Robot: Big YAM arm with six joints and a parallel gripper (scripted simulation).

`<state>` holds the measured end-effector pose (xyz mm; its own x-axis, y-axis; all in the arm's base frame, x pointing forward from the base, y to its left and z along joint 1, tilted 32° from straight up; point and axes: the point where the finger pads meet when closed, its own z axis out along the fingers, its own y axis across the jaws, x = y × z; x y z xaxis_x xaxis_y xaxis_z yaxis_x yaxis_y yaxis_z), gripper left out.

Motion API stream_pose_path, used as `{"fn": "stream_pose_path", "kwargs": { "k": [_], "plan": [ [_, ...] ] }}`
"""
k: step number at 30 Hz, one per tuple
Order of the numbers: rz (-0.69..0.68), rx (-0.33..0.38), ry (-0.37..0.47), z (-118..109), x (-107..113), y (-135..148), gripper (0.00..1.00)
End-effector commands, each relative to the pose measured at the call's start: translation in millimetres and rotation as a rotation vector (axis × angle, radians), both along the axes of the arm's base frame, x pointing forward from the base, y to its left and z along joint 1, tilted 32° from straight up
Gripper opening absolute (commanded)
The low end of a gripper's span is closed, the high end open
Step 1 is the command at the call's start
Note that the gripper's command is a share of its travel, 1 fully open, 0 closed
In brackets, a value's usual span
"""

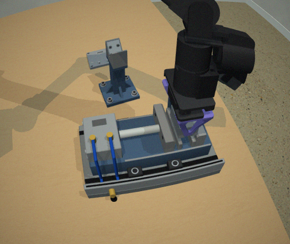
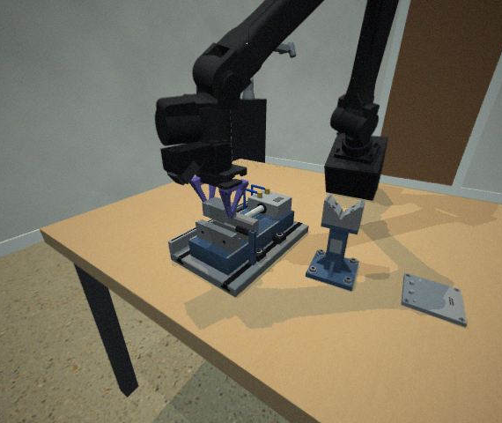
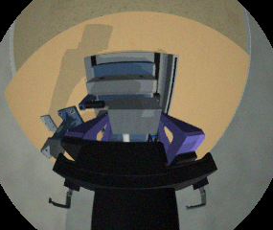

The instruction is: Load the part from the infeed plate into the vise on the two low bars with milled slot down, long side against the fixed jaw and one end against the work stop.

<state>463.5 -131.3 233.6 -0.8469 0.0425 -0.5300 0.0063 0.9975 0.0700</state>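
My gripper (image 2: 223, 196), with purple fingers, is shut on the grey part (image 2: 217, 210) and points straight down over the vise (image 1: 150, 152). The part hangs level over the gap between the moving jaw (image 1: 163, 127) on the cylinder rod (image 1: 139, 131) and the fixed jaw (image 2: 217, 234). In the wrist view the part (image 3: 134, 119) sits between the two fingers. In the top view the gripper (image 1: 190, 125) and wrist cover most of the part. I cannot tell which way the slot faces, or whether the part touches the low bars. The work stop shows in the wrist view, just left of the part.
The V-block (image 1: 116, 56) on its blue stand is behind the vise; it also shows in the exterior view (image 2: 342, 213). The bare infeed plate (image 2: 433, 299) lies flat beyond it. A second black arm (image 2: 356, 168) hangs well to the left of the V-block. The table edge runs close to the vise's right.
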Motion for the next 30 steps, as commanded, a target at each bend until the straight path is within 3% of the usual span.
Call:
{"fn": "stream_pose_path", "kwargs": {
  "k": [1,30],
  "plan": [
    [0.009,-0.004,-0.015,2.7,7.5,5.9,0.0],
    [0.009,-0.003,-0.012,0.6,8.2,5.7,0.0]
  ]
}}
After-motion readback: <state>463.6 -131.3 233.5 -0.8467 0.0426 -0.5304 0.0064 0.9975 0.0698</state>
